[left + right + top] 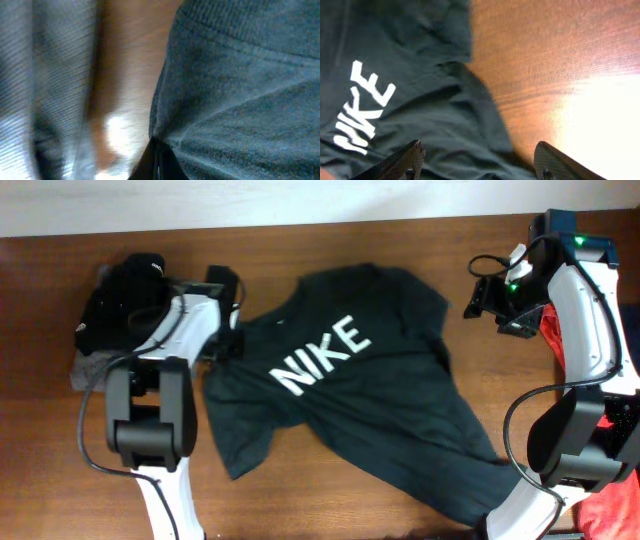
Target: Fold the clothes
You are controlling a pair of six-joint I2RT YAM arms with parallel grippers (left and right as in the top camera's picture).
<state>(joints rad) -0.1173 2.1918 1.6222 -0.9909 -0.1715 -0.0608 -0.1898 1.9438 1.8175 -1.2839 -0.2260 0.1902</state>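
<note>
The dark greenish-black T-shirt (350,395) with white "NIKE" letters lies spread face up on the wooden table. My left gripper (229,340) is at the shirt's left sleeve edge. In the left wrist view its jaws (157,161) are shut, pinching the edge of the shirt fabric (240,90). My right gripper (487,298) hovers by the shirt's right sleeve. In the right wrist view it is open (479,154) and empty above the shirt's edge (420,90), with bare wood to the right.
A heap of black clothes (125,295) lies at the table's left end on a grey garment (92,368). Red cloth (612,505) lies at the right edge behind the right arm. A white wall (250,200) runs along the back.
</note>
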